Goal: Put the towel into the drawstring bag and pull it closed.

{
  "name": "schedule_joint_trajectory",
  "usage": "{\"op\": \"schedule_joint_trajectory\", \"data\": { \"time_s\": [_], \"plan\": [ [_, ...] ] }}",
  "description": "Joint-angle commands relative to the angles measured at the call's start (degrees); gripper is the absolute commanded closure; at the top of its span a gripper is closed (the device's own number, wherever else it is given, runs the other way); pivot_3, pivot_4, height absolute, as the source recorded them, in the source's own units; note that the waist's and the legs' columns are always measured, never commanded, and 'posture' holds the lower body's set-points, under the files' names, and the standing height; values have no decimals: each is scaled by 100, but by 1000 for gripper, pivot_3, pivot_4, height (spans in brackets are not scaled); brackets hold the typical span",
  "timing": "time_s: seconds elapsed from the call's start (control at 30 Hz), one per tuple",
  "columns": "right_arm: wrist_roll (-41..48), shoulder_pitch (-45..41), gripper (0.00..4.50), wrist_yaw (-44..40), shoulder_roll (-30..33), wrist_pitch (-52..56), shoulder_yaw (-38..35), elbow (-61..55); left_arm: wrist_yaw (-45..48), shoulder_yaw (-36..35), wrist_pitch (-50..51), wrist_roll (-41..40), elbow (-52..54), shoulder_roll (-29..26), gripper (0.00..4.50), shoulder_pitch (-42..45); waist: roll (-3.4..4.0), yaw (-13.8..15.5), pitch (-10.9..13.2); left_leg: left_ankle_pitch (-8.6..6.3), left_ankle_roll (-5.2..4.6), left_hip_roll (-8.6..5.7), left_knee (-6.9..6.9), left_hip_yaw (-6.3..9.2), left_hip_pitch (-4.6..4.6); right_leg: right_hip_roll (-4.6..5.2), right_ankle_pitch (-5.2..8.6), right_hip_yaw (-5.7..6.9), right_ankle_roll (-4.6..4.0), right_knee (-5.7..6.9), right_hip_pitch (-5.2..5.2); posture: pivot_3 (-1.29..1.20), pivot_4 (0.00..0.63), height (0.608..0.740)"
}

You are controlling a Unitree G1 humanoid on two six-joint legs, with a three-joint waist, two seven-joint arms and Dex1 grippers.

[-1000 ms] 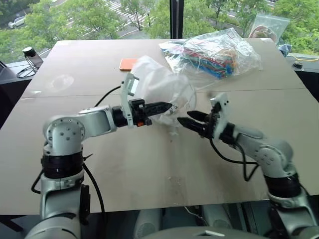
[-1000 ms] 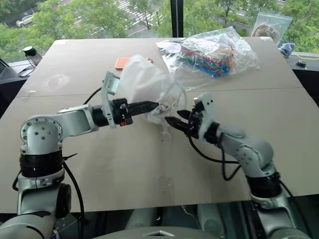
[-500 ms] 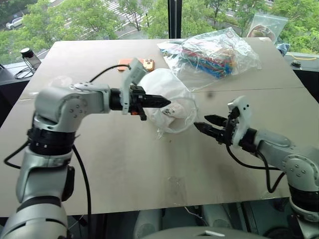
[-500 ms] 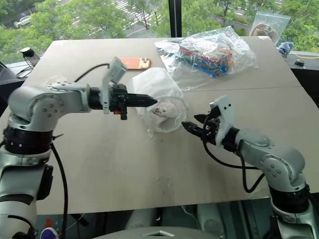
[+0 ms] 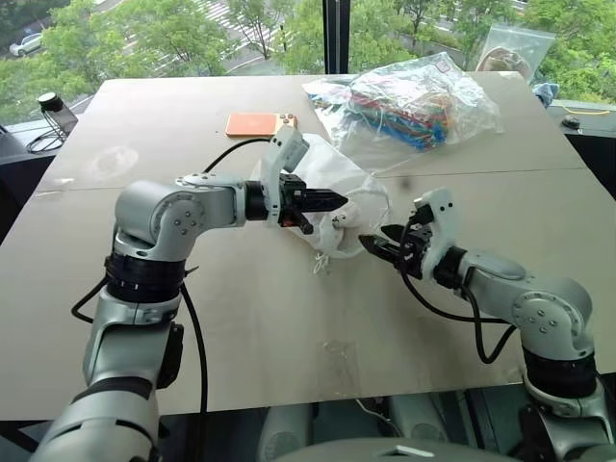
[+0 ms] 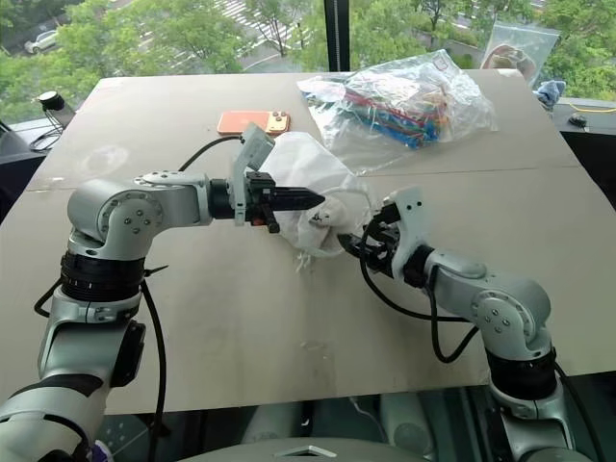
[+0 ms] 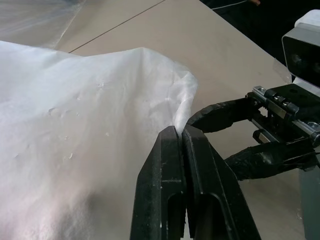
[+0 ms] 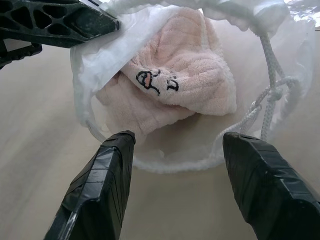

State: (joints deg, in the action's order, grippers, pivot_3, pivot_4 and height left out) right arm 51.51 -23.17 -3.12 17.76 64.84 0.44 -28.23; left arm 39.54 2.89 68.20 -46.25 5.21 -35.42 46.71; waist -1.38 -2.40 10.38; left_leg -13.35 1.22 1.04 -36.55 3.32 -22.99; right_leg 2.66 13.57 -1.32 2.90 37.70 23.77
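You're looking at a wide, light-tan flat table (image 5: 241, 318) w/ a thin seam running across its middle. On the far half, an orange rectangular phone (image 5: 258, 123) lies flat, near the centre. Just beside it, toward the right, sits a big clear crinkled plastic bag of colourful items (image 5: 409, 101). Mid-table, the white thin-fabric drawstring bag (image 6: 318, 183) is on or just above the top; can't tell which.
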Motion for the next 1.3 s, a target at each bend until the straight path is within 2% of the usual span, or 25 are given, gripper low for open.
{"op": "schedule_joint_trajectory", "data": {
  "time_s": [0.03,0.3,0.6,1.0,1.1,1.17,1.27,1.3],
  "plan": [
    [-325,-243,1471,63,-118,-109,132,147,-11,-206,43,-50,251,20,4500,74,0,4,0,0,0,0,0,1,0,0,0,0,0,1,0,0,150,740],
    [-1063,-511,1471,274,-462,-193,174,618,-41,-355,167,-76,421,24,4500,-33,0,7,0,0,0,0,-1,1,-2,1,-1,1,-1,0,0,0,150,740],
    [-852,-364,1471,84,-448,341,-58,18,-89,-443,180,-54,403,51,4500,-79,0,6,0,0,0,0,-1,2,-1,1,-1,2,-1,3,0,0,150,740],
    [-1916,-535,1471,-101,-774,-668,317,1036,-79,-527,304,-169,527,83,4500,-67,1,0,0,0,0,0,-1,0,1,1,-1,0,-1,6,0,0,150,740],
    [-2131,-532,2209,-208,-845,-982,377,1191,-94,-561,334,-206,564,77,4500,-97,0,2,0,0,0,-1,-1,0,1,1,-1,0,-1,7,0,0,150,740],
    [-2231,-517,3200,-269,-876,-1088,399,1233,-100,-572,335,-208,572,70,4500,-122,1,-1,0,0,0,-1,-1,0,2,1,-1,0,-1,7,0,0,150,740],
    [-2387,-500,4359,-274,-938,-1230,398,1283,-85,-591,326,-189,570,59,4500,-162,1,1,0,0,0,0,-1,1,2,1,-1,0,-2,8,0,0,150,740],
    [-2415,-490,4456,-267,-958,-1250,377,1268,-79,-592,308,-169,555,52,4500,-174,1,2,0,0,0,-1,-1,1,2,1,-1,0,-2,8,0,0,150,740]
  ]
}}
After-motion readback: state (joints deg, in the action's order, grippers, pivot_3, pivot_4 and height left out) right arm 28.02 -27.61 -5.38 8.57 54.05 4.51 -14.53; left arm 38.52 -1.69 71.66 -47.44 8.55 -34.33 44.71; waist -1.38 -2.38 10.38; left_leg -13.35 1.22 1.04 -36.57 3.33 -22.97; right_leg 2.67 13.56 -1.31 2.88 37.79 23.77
